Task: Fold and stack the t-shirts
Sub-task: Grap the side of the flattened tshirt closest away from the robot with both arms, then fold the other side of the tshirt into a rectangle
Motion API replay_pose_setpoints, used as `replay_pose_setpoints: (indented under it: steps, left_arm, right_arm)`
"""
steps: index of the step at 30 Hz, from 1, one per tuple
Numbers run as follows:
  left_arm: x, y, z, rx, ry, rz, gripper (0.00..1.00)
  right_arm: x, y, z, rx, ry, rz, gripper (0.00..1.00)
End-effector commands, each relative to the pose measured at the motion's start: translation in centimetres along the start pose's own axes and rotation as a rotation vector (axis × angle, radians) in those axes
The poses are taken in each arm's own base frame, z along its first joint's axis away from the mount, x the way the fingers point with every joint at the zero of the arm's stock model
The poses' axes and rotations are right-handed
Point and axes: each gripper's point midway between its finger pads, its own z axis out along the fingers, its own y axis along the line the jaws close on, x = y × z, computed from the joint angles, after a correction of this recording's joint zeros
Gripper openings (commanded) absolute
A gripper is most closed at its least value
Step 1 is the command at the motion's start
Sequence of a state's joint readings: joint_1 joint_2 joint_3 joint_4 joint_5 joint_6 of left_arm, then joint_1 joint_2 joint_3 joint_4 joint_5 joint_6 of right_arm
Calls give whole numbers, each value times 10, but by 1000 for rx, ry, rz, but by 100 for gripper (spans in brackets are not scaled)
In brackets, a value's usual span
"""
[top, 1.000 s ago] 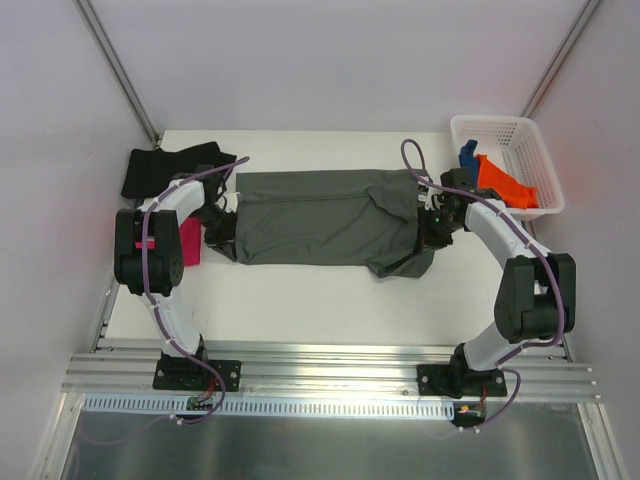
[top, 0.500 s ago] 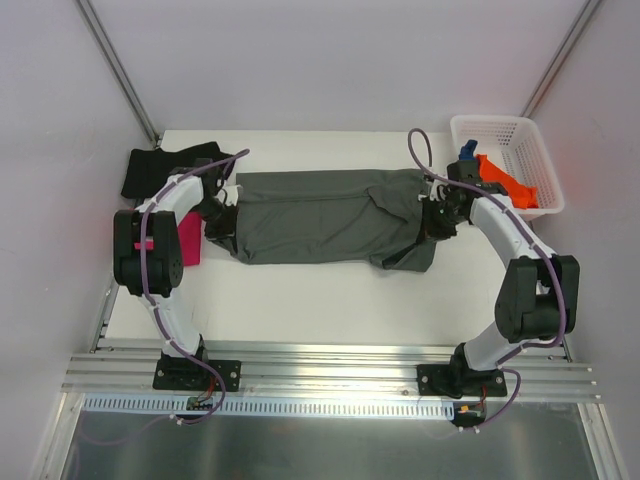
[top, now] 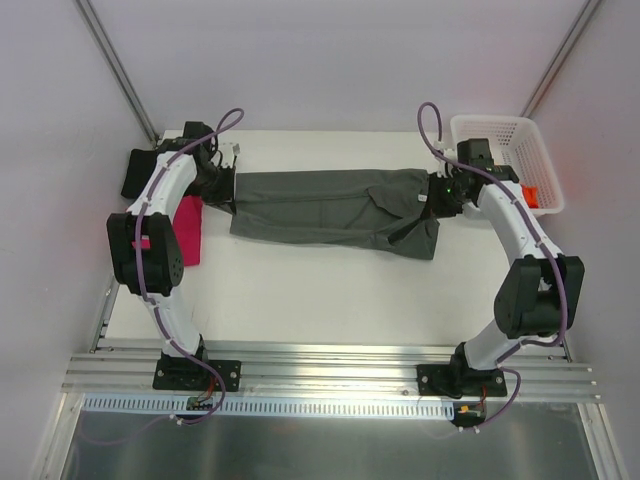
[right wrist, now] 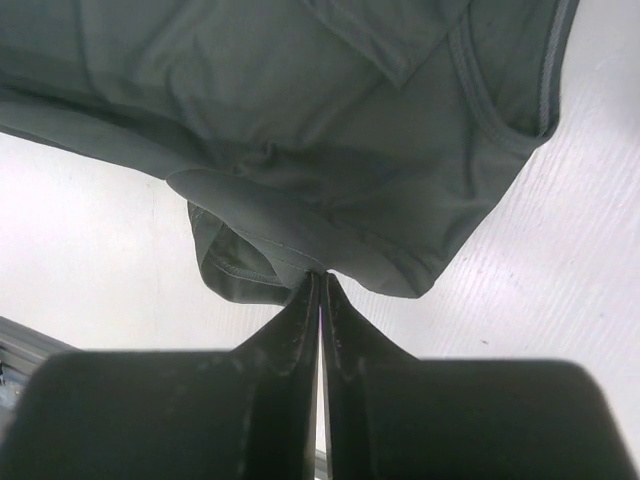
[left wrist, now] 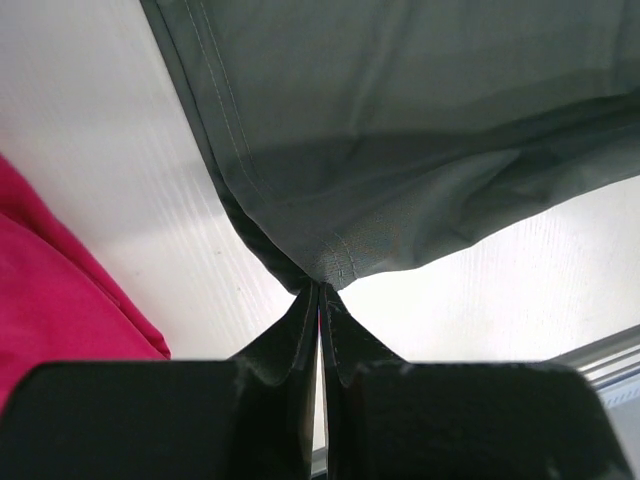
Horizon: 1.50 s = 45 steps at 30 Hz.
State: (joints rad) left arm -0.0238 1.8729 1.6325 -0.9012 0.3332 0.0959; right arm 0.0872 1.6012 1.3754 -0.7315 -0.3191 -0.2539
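The left pincer [left wrist: 318,292] and right pincer [right wrist: 320,280] are pinching the dark grey shirt [top: 330,205], stretching it long from left to right.

On the table [top: 330,285], spread shirt [top: 320,205] lies lengthwise left to right, toward the back. Left gripper [top: 222,185] clamps its left end, right gripper [top: 437,197] its right end. Second shirt [top: 188,232] is just left of the spread shirt. Third shirt [top: 138,172] sits behind the second, further left. Basket [top: 500,125] stands right of the spread shirt, slightly behind, with another shirt [top: 531,196] in it.
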Motion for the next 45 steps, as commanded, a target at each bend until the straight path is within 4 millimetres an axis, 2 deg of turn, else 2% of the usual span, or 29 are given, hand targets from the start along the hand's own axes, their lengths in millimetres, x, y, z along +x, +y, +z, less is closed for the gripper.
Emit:
replay_pose_setpoints:
  steps: [1, 4, 5, 12, 14, 16, 17, 18, 19, 21, 23, 24, 25, 26, 27, 28, 30, 31, 35, 36, 39, 40, 41, 43, 44, 45]
  left_arm:
    - [-7, 6, -5, -9, -1, 5, 0]
    - [-12, 9, -2, -16, -2, 4, 0]
    - [-13, 10, 1, -17, 2, 2, 0]
    - [-25, 17, 8, -27, -1, 2, 0]
    - [-32, 19, 10, -31, -9, 7, 0]
    - [-40, 21, 11, -40, -20, 12, 0]
    - [-43, 22, 11, -40, -27, 16, 0]
    - [-51, 22, 9, -46, -44, 23, 0]
    - [-54, 24, 13, -46, -41, 24, 0]
    - [-68, 25, 11, -52, -71, 38, 0]
    - [-75, 30, 20, -57, -66, 43, 0]
    - [-86, 31, 17, -61, -94, 56, 0]
    - [-86, 36, 26, -68, -74, 56, 0]
    - [-90, 38, 29, -77, -79, 60, 0]
    - [-99, 40, 27, -85, -100, 69, 0]
    - [-100, 45, 37, -90, -85, 67, 0]
    - [-107, 48, 41, -99, -95, 70, 0]
    - [-104, 52, 50, -103, -77, 64, 0]
    - [-100, 58, 65, -126, -48, 54, 0]
    - [-99, 60, 67, -134, -45, 49, 10]
    - [-104, 65, 64, -191, -64, 38, 39]
    - [-109, 66, 56, -212, -84, 33, 62]
    - [-111, 67, 51, -228, -97, 32, 69]
    - [-119, 66, 34, -252, -142, 34, 75]
    - [-122, 63, 27, -249, -156, 38, 75]
    - [-124, 55, 16, -228, -181, 40, 75]
  right_arm:
    - [-25, -9, -7, 25, -49, -17, 1]
    - [-35, -16, -4, 39, -53, -18, 1]
    - [-44, -17, -8, 44, -73, -26, 0]
    - [-78, -28, 1, 73, -104, -49, 1]
    - [-84, -32, 9, 80, -96, -57, 1]
    - [-100, -33, 9, 86, -119, -74, 0]
    - [-101, -37, 18, 86, -104, -82, 1]
    - [-114, -35, 16, 84, -131, -98, 1]
    - [-119, -37, 18, 87, -134, -104, 1]
    - [-132, -39, 26, 90, -143, -118, 1]
    - [-137, -42, 34, 96, -138, -130, 1]
    - [-137, -45, 46, 97, -120, -132, 1]
    - [-146, -44, 45, 97, -135, -140, 1]
    - [-149, -44, 50, 99, -132, -143, 1]
    - [-146, -49, 64, 99, -109, -146, 1]
    - [-153, -48, 66, 105, -119, -154, 0]
    - [-152, -50, 81, 100, -101, -143, 1]
    - [-148, -55, 95, 109, -79, -145, 1]
    - [-137, -54, 127, 135, -31, -184, 3]
    - [-138, -55, 130, 149, -32, -187, 23]
    - [-139, -54, 130, 192, -34, -201, 55]
    - [-140, -56, 127, 208, -37, -200, 59]
    - [-141, -56, 123, 217, -43, -202, 61]
    - [-144, -59, 104, 241, -65, -198, 62]
    - [-142, -60, 99, 242, -66, -188, 62]
    - [-141, -59, 85, 242, -77, -179, 62]
